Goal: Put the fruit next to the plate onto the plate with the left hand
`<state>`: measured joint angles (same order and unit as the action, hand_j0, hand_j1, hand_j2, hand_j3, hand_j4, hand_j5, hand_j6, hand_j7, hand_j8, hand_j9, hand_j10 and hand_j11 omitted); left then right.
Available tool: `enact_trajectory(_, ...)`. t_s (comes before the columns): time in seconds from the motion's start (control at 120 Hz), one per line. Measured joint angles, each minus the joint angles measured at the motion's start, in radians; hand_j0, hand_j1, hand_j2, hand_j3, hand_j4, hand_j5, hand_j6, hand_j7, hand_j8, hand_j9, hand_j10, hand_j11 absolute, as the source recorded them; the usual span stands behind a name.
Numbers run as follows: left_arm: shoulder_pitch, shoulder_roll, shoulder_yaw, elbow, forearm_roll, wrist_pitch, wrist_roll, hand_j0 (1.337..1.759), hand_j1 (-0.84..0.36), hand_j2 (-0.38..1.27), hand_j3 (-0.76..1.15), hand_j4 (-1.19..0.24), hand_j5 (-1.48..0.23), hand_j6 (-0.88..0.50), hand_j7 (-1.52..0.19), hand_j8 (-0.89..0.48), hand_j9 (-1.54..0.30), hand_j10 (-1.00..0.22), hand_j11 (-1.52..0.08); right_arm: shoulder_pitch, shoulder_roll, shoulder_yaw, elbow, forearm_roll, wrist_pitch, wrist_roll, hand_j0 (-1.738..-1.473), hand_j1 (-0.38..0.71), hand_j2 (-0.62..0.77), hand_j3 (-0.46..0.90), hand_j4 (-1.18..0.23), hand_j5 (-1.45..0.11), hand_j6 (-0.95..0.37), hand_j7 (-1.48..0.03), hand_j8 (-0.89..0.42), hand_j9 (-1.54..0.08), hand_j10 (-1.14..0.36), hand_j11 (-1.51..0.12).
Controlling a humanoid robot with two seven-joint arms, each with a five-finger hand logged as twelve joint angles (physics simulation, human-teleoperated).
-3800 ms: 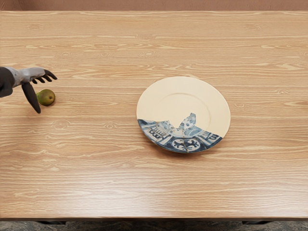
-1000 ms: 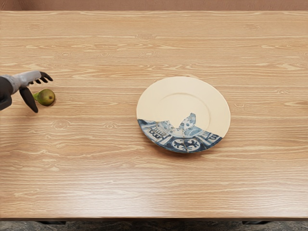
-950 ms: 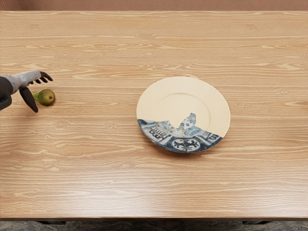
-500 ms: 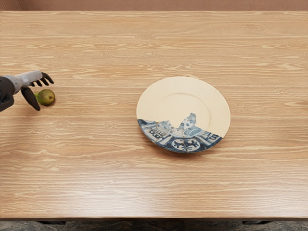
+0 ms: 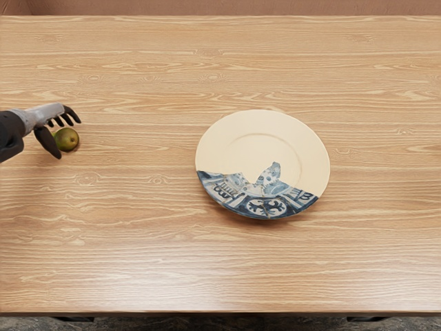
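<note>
A small green pear [image 5: 67, 139] lies on the wooden table near its left edge, far to the left of the plate [image 5: 262, 141]. The plate is cream with a blue patterned band along its near rim and has nothing on it. My left hand [image 5: 58, 129] comes in from the left edge and hovers right at the pear. Its fingers [image 5: 67, 116] arch over the fruit's far side and the thumb [image 5: 48, 141] hangs down on its left. The hand is open and the pear rests on the table between thumb and fingers. The right arm is out of view.
The wooden table [image 5: 220, 262] fills the view, with its near edge along the bottom and a wall behind its far edge. A wide stretch of bare wood separates the pear from the plate.
The left hand has shifted slightly right and down, closing in around the pear, with the thumb drawn nearer to the fruit. The pear and the plate have not moved.
</note>
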<state>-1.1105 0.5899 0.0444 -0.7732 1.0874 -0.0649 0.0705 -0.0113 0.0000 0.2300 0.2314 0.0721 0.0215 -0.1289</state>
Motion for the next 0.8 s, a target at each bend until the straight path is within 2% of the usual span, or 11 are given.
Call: enact_trajectory(0.8, -0.002, -0.007, 0.014, 0.003, 0.0, -0.004, 0.0, 1.658, -0.17, 0.09, 0.0, -0.44, -0.57, -0.44, -0.57, -0.44, -0.57, -0.44, -0.57, 0.0, 0.0, -0.001, -0.001, 0.0, 0.0, 0.0, -1.658, -0.32, -0.01, 0.0, -0.03, -0.03, -0.03, -0.03, -0.03, -0.03, -0.03, -0.03)
